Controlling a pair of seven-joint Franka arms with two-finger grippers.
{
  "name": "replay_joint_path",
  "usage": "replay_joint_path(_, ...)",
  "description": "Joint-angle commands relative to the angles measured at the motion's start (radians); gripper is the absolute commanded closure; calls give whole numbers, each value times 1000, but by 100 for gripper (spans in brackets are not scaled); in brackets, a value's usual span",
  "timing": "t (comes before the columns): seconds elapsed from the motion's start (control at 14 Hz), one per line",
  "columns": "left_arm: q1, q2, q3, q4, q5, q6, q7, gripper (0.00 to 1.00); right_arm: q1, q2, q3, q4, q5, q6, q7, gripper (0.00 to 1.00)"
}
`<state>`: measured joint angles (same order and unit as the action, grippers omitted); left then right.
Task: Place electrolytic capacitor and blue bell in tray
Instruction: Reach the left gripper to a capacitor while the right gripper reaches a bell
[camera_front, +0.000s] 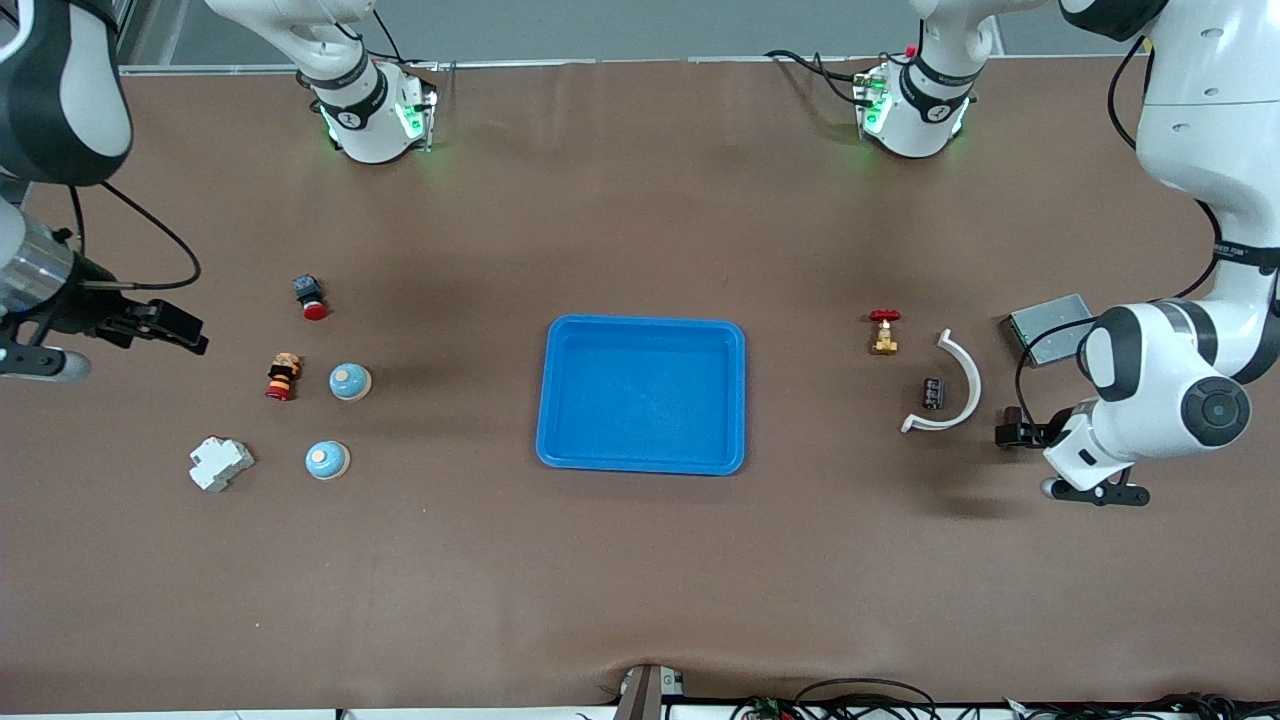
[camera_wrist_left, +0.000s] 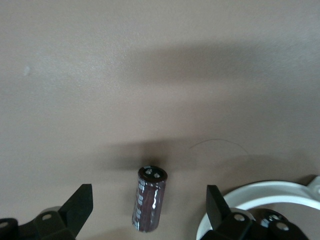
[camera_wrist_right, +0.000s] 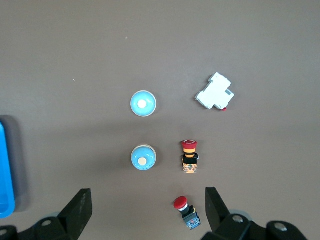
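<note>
Nothing in the blue tray (camera_front: 641, 392) yet. Electrolytic capacitor (camera_front: 932, 392) lying on its side on the surface toward the left arm's end, just outside a white curved bracket (camera_front: 953, 385); likely light, rigid, smooth, prone to rolling, so best pinched across its barrel. Left gripper (camera_wrist_left: 149, 212) low over it, jaws apart. Two blue bells (camera_front: 350, 381) (camera_front: 327, 460) toward the right arm's end; domed, probably slippery, best held low across the base. Right gripper (camera_wrist_right: 148, 212) above them, jaws apart.

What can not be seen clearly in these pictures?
- Electrolytic capacitor: its printing is blurred in the left wrist view and too small in the front view.
- White curved piece: cut by the left wrist view's edge and partly covered by the left gripper.
- Tray: only its rim edge enters the right wrist view.
- Right gripper: only its open fingertips show in the right wrist view.
</note>
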<state>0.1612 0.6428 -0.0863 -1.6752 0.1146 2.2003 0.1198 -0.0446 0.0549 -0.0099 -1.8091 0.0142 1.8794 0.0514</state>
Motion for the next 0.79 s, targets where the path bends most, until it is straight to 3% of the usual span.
replay_joint_path(0.0,0,15,-1,5,33,12,-12,0,14,-24,-2,-97,6,78,19,0)
replay_joint_path(0.43,0,2,-1,-61,33,10,-19,0,14,-29,-2,-370,6,392,21,0)
replay_joint_path(0.72,8,-6,-1,-81,34,10,-26,0,61,-9,-2,-443,6,504,120,0)
